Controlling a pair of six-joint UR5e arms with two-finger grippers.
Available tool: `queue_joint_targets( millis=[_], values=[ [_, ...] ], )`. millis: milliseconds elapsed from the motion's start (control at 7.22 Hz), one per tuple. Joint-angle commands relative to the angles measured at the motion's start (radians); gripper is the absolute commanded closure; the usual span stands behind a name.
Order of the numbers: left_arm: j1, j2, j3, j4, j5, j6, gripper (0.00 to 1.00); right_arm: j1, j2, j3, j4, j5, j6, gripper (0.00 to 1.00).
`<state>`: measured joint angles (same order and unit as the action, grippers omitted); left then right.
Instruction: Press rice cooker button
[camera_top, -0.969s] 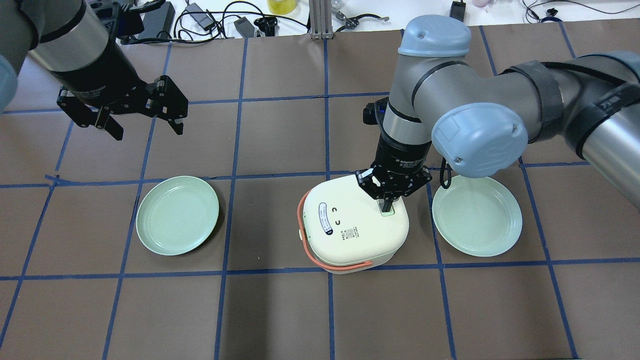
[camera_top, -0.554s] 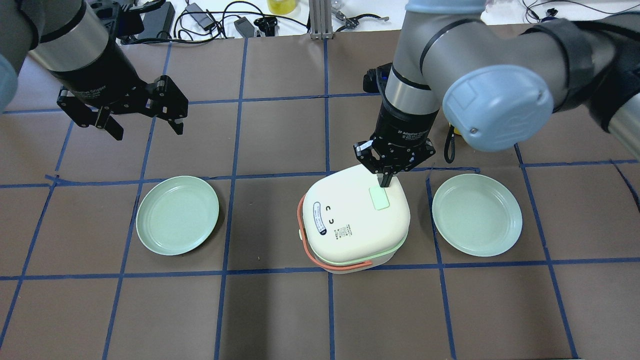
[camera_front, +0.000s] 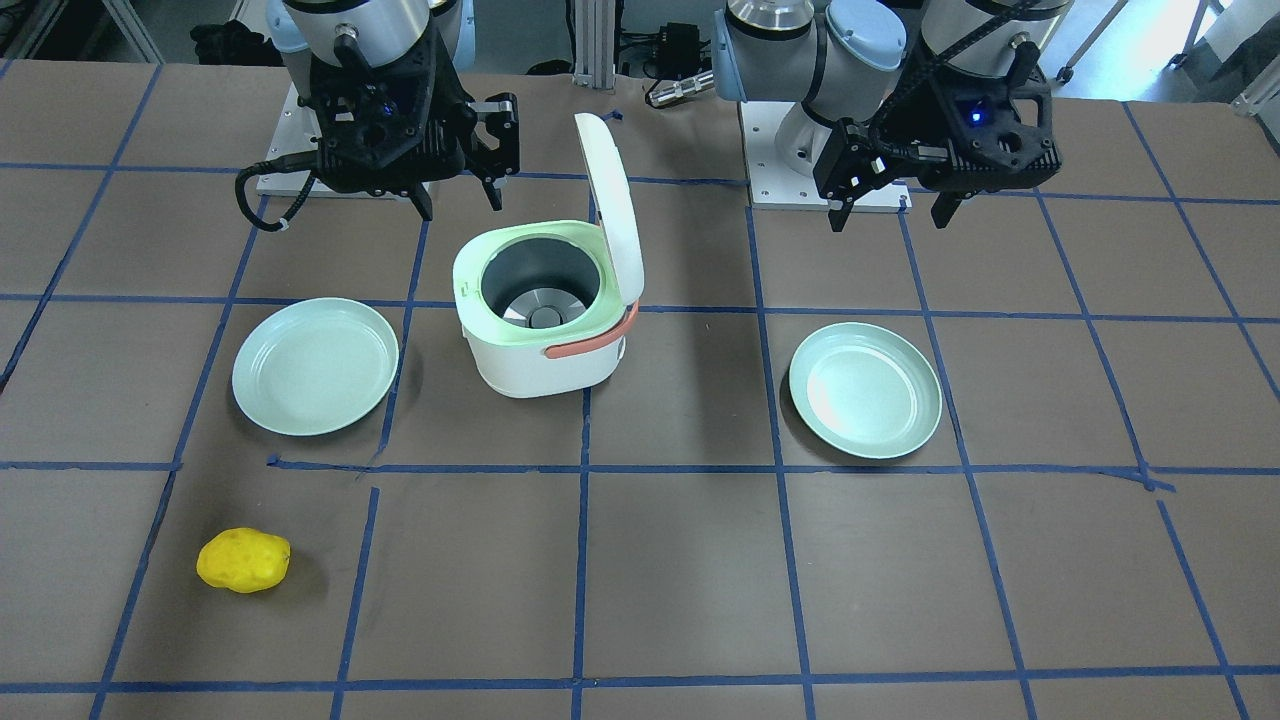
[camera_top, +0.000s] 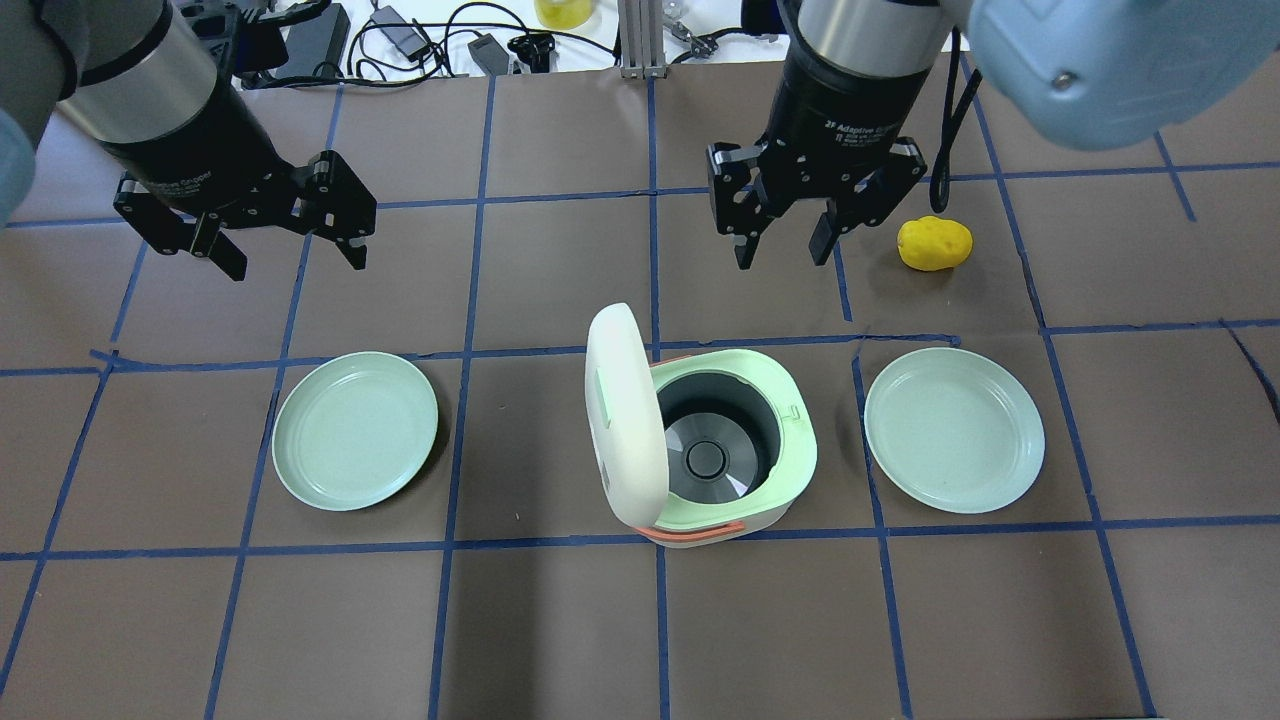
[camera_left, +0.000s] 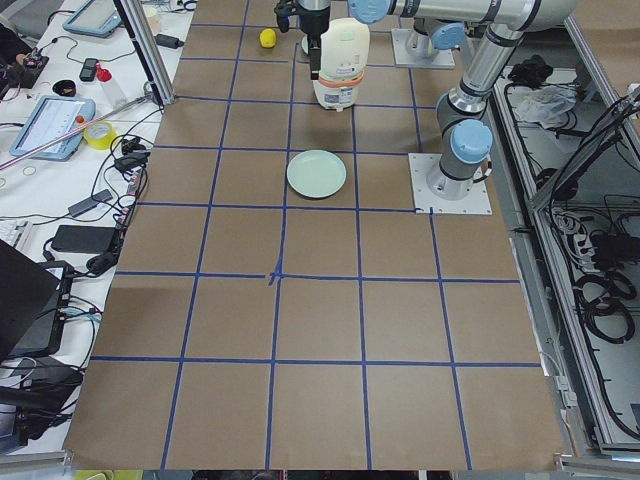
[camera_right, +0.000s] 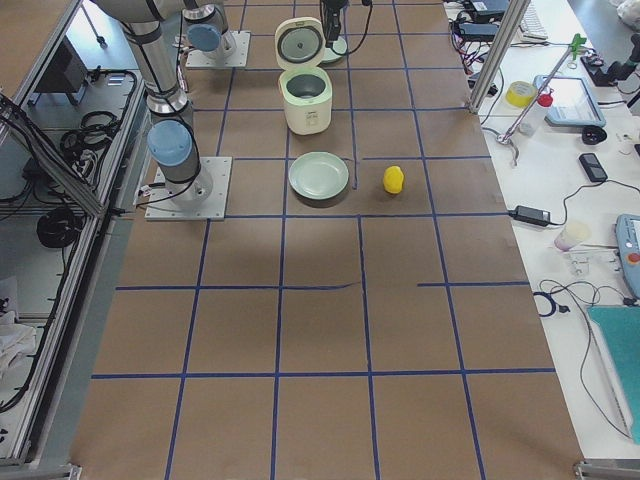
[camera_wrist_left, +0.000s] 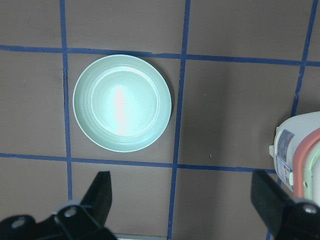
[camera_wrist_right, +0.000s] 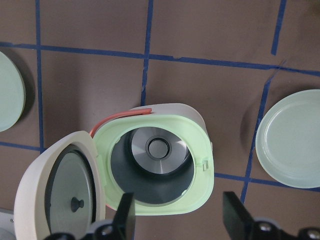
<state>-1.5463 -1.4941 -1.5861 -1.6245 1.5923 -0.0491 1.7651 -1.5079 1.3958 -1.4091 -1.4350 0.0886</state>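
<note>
The white rice cooker (camera_top: 795, 445) stands mid-table with its lid (camera_top: 625, 420) swung up and open. The grey inner pot is empty. The lid's pale green button (camera_top: 604, 397) faces left in the overhead view. The cooker also shows in the front view (camera_front: 540, 360) and the right wrist view (camera_wrist_right: 200, 145). My right gripper (camera_top: 783, 250) is open and empty, raised beyond the cooker and apart from it; the front view shows it too (camera_front: 460, 200). My left gripper (camera_top: 297, 262) is open and empty, high at the far left.
Two pale green plates lie on either side of the cooker, one left (camera_top: 355, 430) and one right (camera_top: 954, 430). A yellow lump (camera_top: 934, 243) lies beyond the right plate. Cables and tools sit along the far table edge (camera_top: 420, 40).
My right gripper lifted off the lid's button, pulled back away from the cooker and opened. The lid has sprung open. My left arm has not moved.
</note>
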Motion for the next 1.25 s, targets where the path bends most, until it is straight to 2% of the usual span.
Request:
queue_joint_targets(
  millis=[0,554,831,1108],
  values=[
    [0.000,0.000,0.000,0.000,0.000,0.000,0.00,-0.027,0.001,-0.018,-0.034,-0.120,-0.009,0.00],
    [0.000,0.000,0.000,0.000,0.000,0.000,0.00,-0.206,0.000,-0.012,-0.039,-0.120,-0.016,0.00],
    [0.000,0.000,0.000,0.000,0.000,0.000,0.00,-0.249,0.000,-0.011,-0.044,-0.125,-0.098,0.00],
    [0.000,0.000,0.000,0.000,0.000,0.000,0.00,-0.260,0.000,-0.009,-0.033,-0.125,-0.098,0.00]
  ],
)
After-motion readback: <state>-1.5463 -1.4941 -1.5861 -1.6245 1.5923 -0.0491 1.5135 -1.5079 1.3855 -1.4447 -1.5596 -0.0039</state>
